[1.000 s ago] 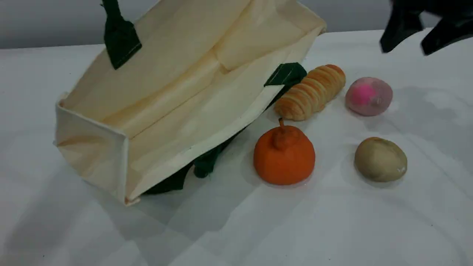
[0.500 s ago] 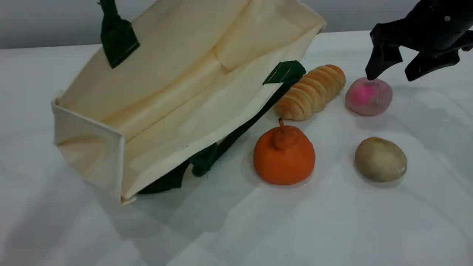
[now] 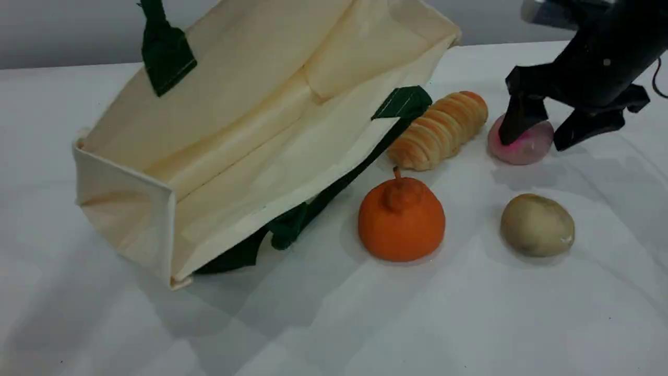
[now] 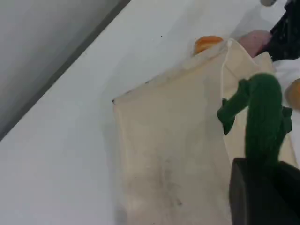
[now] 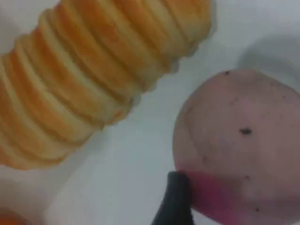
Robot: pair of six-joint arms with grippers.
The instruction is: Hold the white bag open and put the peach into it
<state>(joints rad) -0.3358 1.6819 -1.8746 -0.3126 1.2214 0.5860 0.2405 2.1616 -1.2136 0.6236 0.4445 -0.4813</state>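
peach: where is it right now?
Scene view: the peach sits on the table's far right, just right of the ridged bread roll, above the brown lump. The open right claw straddles it.

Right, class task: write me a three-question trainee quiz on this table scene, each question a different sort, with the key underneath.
1. True or false: the right gripper has closed on the peach.
2. Multiple choice: which item lies nearest the white bag? A) the bread roll B) the brown lump C) the peach
3. Fill the gap: the left gripper is shut on the bag's green ____.

Key
1. False: its fingers stand apart, one on each side of the peach, which sits on the table.
2. A: the roll lies right beside the bag's rim.
3. handle.
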